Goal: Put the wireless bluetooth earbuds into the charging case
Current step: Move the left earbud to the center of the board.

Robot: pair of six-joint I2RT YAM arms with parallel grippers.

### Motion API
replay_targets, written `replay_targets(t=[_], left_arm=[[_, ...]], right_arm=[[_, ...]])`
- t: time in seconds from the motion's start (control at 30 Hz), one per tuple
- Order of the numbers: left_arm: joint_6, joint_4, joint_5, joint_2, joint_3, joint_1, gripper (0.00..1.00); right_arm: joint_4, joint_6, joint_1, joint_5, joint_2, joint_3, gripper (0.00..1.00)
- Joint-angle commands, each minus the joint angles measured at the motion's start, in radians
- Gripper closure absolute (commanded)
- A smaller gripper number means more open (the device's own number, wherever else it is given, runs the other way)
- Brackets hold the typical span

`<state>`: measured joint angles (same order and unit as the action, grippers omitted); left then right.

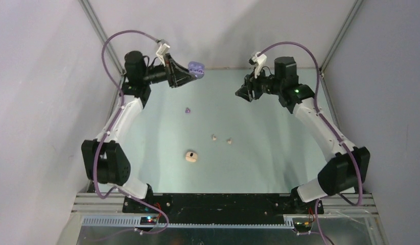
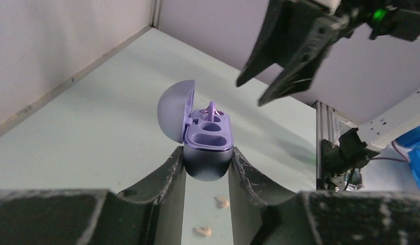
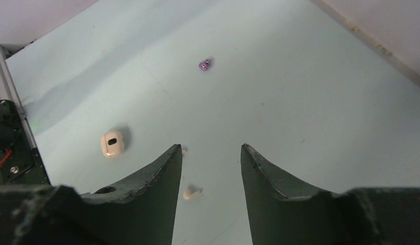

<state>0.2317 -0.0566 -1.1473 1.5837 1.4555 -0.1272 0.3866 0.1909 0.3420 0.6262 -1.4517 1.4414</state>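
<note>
The pale green table (image 1: 279,168) has grey walls around it. By the far left corner, my left pincer (image 2: 208,166) squeezes the open purple case (image 2: 209,137), and one tucked bud (image 2: 212,108) seems to be inside. My right pincer (image 3: 211,153) is spread and empty. A loose purple bud (image 1: 187,109) and two cream buds (image 1: 214,137) lie mid-table, still left to do.

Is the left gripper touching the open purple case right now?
Touching. The left wrist view shows the left gripper pressed against both sides of the purple case, with no gap visible.

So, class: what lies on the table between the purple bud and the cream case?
Nothing: the top view shows bare table between purple bud and cream case; the beige buds lie further right.
</note>
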Motion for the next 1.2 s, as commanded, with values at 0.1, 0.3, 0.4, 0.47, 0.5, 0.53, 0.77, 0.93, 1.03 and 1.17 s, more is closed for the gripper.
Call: replay_targets(t=[0.1,0.3,0.4,0.47,0.5,0.53,0.77,0.93,1.03,1.17], left_arm=[[0.144,-0.334,0.11,-0.322,-0.351,0.054,1.0],[-0.021,-0.035,0.161,-0.559,-0.514,0.093,1.0],[-0.054,0.042,0.197,-0.608,-0.552,0.12,1.0],[-0.037,0.076,0.222,-0.634,-0.564,0.163,1.0],[-0.03,0.093,0.23,-0.645,-0.565,0.174,1.0],[-0.02,0.1,0.244,-0.649,-0.565,0.196,1.0],[-0.007,0.174,0.307,-0.698,-0.54,0.272,1.0],[-0.031,0.221,0.325,-0.728,-0.52,0.296,1.0],[-0.032,0.229,0.327,-0.73,-0.514,0.305,1.0],[-0.03,0.233,0.325,-0.735,-0.515,0.312,1.0]], right_arm=[[-0.163,0.071,0.09,-0.057,-0.24,-0.004,0.55],[-0.119,0.202,0.2,-0.091,-0.463,0.162,0.64],[-0.089,0.211,0.246,-0.133,-0.593,0.264,0.73],[-0.079,0.194,0.27,-0.179,-0.675,0.35,0.74],[-0.076,0.167,0.276,-0.192,-0.7,0.413,0.71],[-0.078,0.15,0.287,-0.224,-0.748,0.441,0.69],[-0.085,-0.031,0.348,-0.371,-0.919,0.631,0.59],[-0.101,-0.113,0.376,-0.419,-0.98,0.709,0.53],[-0.095,-0.136,0.39,-0.435,-1.028,0.759,0.51],[-0.035,-0.154,0.402,-0.449,-1.101,0.874,0.49]])
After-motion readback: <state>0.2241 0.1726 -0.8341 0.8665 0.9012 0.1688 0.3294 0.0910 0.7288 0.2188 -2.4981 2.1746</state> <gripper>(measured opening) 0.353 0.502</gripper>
